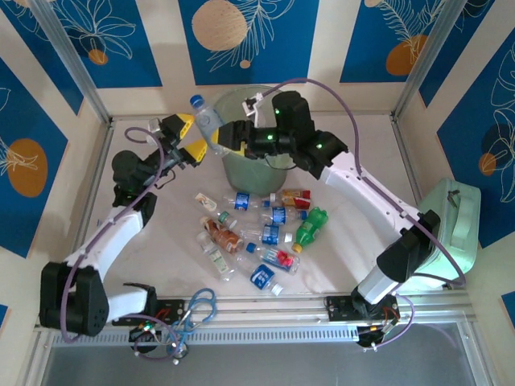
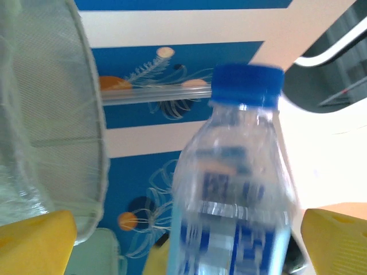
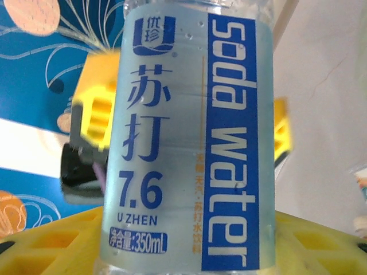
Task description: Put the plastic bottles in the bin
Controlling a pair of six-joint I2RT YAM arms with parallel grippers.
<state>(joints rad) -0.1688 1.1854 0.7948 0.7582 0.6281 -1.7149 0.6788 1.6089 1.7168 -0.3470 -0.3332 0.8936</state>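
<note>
where blue walls [image 1: 121, 40] ring white table [image 1: 346, 233], left pincer [image 1: 191, 135] spread, right pincer [image 1: 225, 138] pinching bottle [image 1: 206, 117]

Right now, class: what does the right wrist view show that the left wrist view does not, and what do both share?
Right wrist: the label in readable print, soda water, and the right fingers below it. Left wrist: the blue cap and the bin's wall. Both: the bottle, close up, flanked by the left fingers.
</note>
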